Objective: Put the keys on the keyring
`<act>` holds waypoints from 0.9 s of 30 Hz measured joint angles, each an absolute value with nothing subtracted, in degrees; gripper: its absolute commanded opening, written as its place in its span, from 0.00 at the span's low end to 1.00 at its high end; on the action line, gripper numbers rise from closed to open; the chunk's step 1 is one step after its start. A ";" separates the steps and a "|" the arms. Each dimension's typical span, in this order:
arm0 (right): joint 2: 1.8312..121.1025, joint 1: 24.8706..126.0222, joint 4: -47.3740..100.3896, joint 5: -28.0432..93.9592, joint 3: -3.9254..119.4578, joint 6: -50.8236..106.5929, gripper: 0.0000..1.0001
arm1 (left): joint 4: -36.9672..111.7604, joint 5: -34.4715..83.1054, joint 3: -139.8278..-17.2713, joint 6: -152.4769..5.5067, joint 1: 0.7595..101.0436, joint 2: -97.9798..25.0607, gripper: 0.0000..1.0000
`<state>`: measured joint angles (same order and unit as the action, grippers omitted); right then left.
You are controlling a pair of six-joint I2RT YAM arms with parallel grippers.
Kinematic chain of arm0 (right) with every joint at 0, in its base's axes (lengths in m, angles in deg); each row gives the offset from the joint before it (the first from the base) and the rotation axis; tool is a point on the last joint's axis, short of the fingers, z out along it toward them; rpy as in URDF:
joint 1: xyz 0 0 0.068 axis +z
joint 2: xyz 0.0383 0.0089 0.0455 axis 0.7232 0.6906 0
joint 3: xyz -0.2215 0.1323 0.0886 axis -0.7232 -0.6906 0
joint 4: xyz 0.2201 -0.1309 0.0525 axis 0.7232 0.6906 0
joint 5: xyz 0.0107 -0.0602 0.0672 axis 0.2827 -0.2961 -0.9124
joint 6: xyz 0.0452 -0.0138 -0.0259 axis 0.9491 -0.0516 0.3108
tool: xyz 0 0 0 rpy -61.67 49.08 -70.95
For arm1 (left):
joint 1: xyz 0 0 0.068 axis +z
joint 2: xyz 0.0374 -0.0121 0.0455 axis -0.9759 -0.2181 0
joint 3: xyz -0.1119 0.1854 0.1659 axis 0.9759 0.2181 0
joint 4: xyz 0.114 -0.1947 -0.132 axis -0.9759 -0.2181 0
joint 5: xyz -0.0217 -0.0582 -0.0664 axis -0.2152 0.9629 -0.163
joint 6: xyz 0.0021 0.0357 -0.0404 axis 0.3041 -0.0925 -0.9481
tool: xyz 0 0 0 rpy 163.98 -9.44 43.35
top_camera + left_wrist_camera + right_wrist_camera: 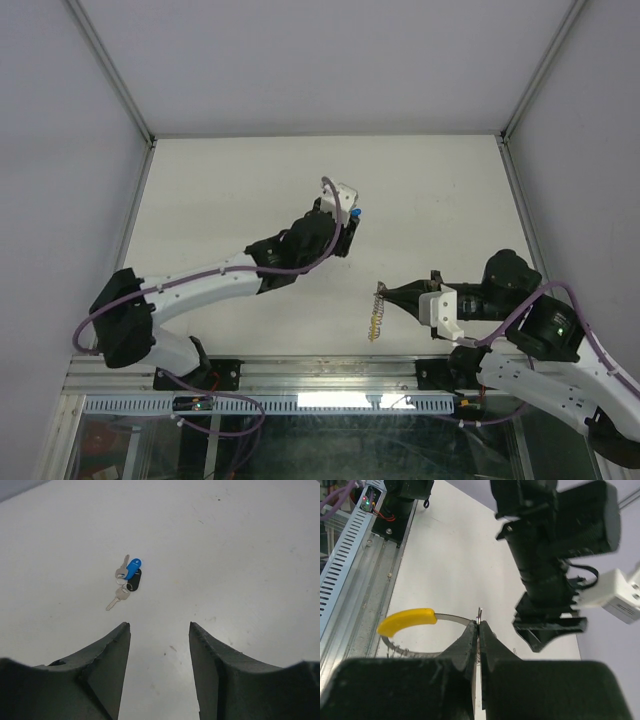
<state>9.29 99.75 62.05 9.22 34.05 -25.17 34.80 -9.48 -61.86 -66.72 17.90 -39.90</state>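
Observation:
The keys (126,580) lie in a small bunch on the white table: silver keys beside a bright blue tag and a black tag. The blue tag also shows in the top view (356,213). My left gripper (159,626) hovers well above them, open and empty. My right gripper (479,625) is shut on the keyring (447,617), a thin silver band with a yellow segment (406,620). In the top view the keyring (377,315) hangs from the right gripper (385,293) near the table's front edge.
The left arm's gripper body (555,555) fills the upper right of the right wrist view. A metal rail with slotted cable duct (300,385) runs along the table's near edge. Frame posts (110,70) stand at the back corners.

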 measured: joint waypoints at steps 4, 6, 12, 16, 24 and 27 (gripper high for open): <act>8.16 99.75 63.76 9.62 34.56 -23.27 0.00 | 29.99 -9.20 -73.14 -74.57 21.68 -51.29 0.49; 7.74 99.75 64.22 9.79 34.56 -22.52 0.00 | 27.24 -9.20 -77.34 -77.68 23.40 -56.34 0.44; 6.95 99.75 64.76 10.21 34.56 -20.56 0.00 | 15.39 -9.24 -91.31 -85.46 27.38 -72.58 0.36; 6.80 99.75 64.74 9.88 34.53 -19.46 0.00 | 9.23 -9.92 -98.61 -88.78 28.39 -80.84 0.37; 5.75 99.75 64.15 9.44 34.38 -18.26 0.00 | 1.05 -13.86 -109.56 -92.89 28.39 -90.52 0.39; 5.62 99.75 63.76 9.20 34.16 -18.00 0.00 | -0.24 -14.29 -111.33 -93.48 28.39 -92.01 0.39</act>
<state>5.62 99.75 63.76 9.20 34.16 -18.00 -0.24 -14.29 -111.33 -93.48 28.39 -92.01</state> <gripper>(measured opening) 0.009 0.388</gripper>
